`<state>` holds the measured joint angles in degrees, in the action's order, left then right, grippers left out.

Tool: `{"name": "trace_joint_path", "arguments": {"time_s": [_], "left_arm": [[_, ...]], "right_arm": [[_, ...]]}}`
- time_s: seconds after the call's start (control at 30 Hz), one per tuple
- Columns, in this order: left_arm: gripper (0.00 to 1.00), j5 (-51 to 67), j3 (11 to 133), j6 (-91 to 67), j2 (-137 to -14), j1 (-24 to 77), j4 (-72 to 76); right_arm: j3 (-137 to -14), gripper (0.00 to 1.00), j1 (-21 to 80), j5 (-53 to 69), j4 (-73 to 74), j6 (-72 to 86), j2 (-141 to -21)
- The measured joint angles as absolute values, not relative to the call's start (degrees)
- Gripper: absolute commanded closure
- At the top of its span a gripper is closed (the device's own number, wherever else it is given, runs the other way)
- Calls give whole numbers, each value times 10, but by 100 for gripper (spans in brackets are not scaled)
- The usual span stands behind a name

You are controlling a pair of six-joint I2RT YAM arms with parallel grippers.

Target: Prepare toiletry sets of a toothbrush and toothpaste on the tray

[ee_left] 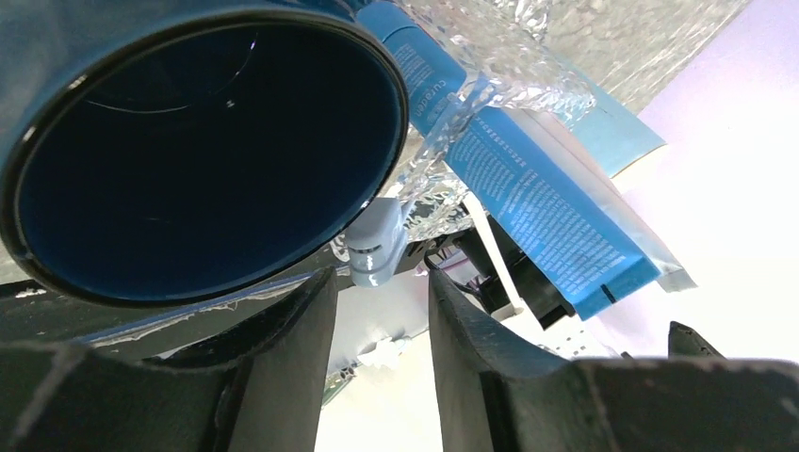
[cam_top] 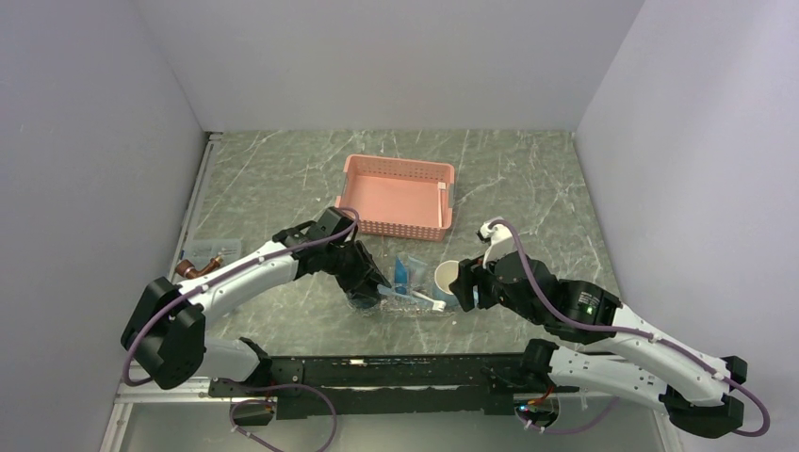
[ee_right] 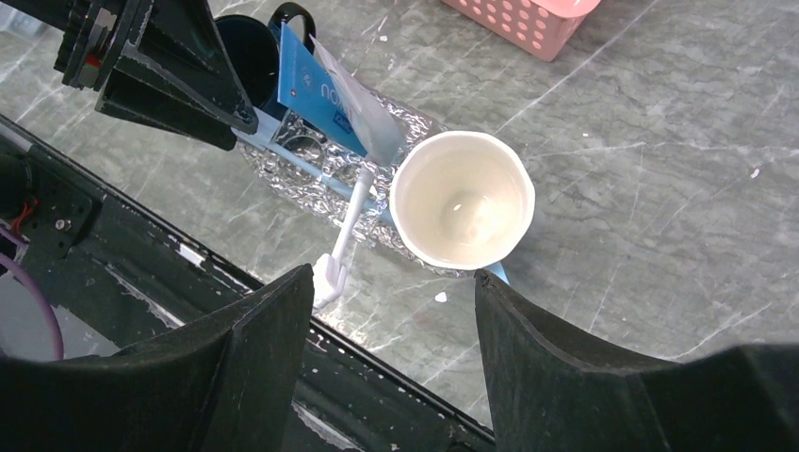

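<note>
The clear crinkled tray lies at the near middle of the table and also shows in the right wrist view. On it stand a dark blue mug and a pale mug. Blue toothpaste tubes lean against the dark mug. A white toothbrush lies across the tray, its head over the near edge. A light blue handle lies beside it. My left gripper is open and empty next to the dark mug, with toothpaste beyond it. My right gripper is open and empty, above the pale mug.
A pink slatted basket stands behind the tray, with a pale stick along its right side. Small copper-coloured items lie at the table's left edge. The black front rail runs close to the tray's near side.
</note>
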<state>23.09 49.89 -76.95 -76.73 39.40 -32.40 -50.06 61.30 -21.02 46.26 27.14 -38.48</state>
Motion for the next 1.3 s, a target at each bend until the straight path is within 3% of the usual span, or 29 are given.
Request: {"name": "trace_joint_path", "arguments": {"time_s": [0.63, 1.3], "left_arm": [[64, 233, 505, -758, -787, 391, -324], [89, 244, 505, -757, -787, 389, -319]], "right_arm": [[-497, 34, 613, -212, 463, 273, -378], [-496, 35, 613, -220, 463, 275, -378]]}}
